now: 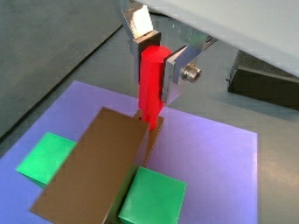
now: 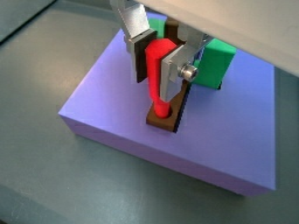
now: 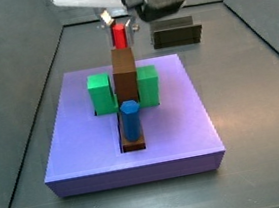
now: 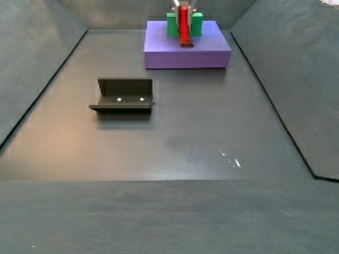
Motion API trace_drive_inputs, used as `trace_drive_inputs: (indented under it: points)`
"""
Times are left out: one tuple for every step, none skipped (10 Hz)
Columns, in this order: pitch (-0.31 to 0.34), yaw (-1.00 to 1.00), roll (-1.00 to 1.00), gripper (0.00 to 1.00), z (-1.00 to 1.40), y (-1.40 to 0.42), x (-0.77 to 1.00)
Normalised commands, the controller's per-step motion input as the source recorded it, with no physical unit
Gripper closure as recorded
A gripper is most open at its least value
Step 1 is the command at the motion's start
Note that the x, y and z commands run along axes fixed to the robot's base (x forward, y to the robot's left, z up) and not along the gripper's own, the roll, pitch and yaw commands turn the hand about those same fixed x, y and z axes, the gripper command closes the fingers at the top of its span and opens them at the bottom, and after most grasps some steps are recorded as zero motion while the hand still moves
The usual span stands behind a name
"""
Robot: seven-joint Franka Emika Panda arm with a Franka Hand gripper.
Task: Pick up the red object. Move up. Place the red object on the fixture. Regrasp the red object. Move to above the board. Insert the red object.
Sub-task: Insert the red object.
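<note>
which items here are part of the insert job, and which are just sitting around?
In the job:
- red object, upright in the gripper, lower end at the brown bar's end slot
- brown bar
- board, under the gripper
- fixture, on the floor apart from the board, nothing on it

Just there:
- green block
- blue peg

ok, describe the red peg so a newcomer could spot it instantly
Find the purple board with the long brown bar. At the bar's far end the gripper holds the red object upright. It is bright red; the similar peg at the bar's near end is blue.
</note>
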Motion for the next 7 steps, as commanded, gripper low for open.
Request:
trace_drive_inputs:
  points:
    - [-0.063, 0.00, 0.48, 1.00, -0.36, -0.12, 0.01]
    - [-0.033, 0.00, 0.50, 1.00, -0.33, -0.16, 0.00]
    - [-0.034, 0.00, 0.50, 1.00, -0.35, -0.21, 0.00]
    - [-0.064, 0.00, 0.42, 1.00, -0.50, -0.26, 0.00]
    - [-0.093, 0.00, 0.29, 1.00, -0.61, -0.12, 0.00]
    - [-0.109, 0.00, 0.09, 1.00, -0.59, 0.00, 0.00]
    - [0.000, 0.00, 0.00, 1.00, 0.00, 0.00, 0.00]
